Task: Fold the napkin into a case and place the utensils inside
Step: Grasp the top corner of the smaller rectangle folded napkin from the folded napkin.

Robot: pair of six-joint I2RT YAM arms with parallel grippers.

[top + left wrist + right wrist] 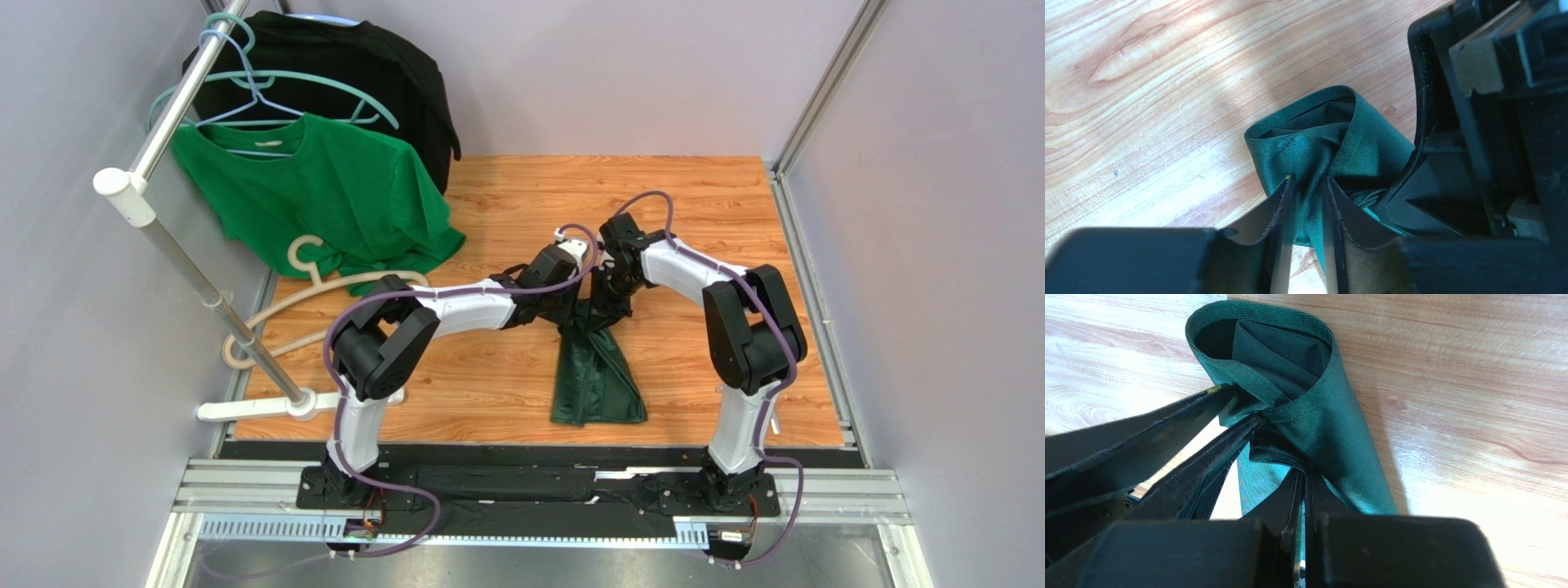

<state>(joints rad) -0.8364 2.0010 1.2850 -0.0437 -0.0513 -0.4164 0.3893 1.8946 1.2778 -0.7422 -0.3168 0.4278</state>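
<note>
Left jaws close on the napkin and right jaws clamp it at its top, arms angled inward.

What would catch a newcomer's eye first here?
Over the middle of the wooden table, the left gripper is closing on and the right gripper pinches the bunched dark green napkin, which drapes toward the near edge. At the far left, a bright green T-shirt and a black garment hang on a rack.

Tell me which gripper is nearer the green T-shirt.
Left. The left gripper is closing on the napkin on the side facing the green T-shirt; the right gripper pinches it just beyond, farther away.
</note>
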